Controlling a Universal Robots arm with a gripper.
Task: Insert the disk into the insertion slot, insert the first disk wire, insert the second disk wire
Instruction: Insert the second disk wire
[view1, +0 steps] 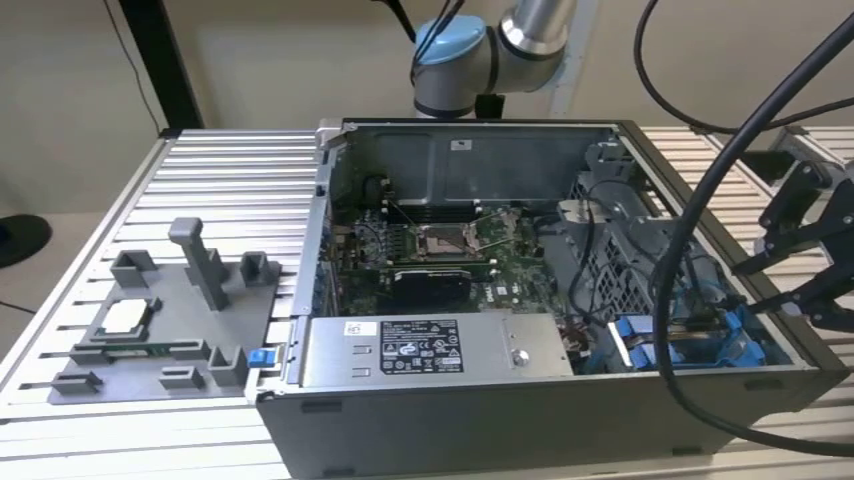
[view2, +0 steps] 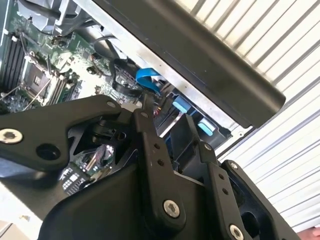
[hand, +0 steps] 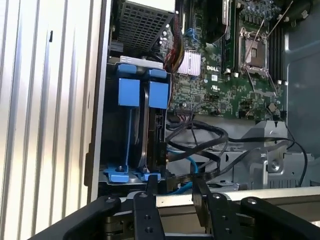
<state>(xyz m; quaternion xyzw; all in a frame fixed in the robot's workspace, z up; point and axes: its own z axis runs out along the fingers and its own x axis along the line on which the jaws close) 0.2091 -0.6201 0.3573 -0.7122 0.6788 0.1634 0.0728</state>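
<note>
The fingers (hand: 172, 187) stand slightly apart, gripping nothing, just above the insertion slot (hand: 140, 135) with its blue rails, at the computer case (view1: 534, 400) edge on the worktop (view1: 227, 180)

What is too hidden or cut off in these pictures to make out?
- Inside of the slot: in the exterior view, a thick black cable crosses it.
- Whether a disk sits in the slot: in the first wrist view, it is too dark between the blue rails to tell.
- Gripper: cut off by the exterior view's right edge.
- Case interior: in the second wrist view, the gripper's body covers much of it.
</note>
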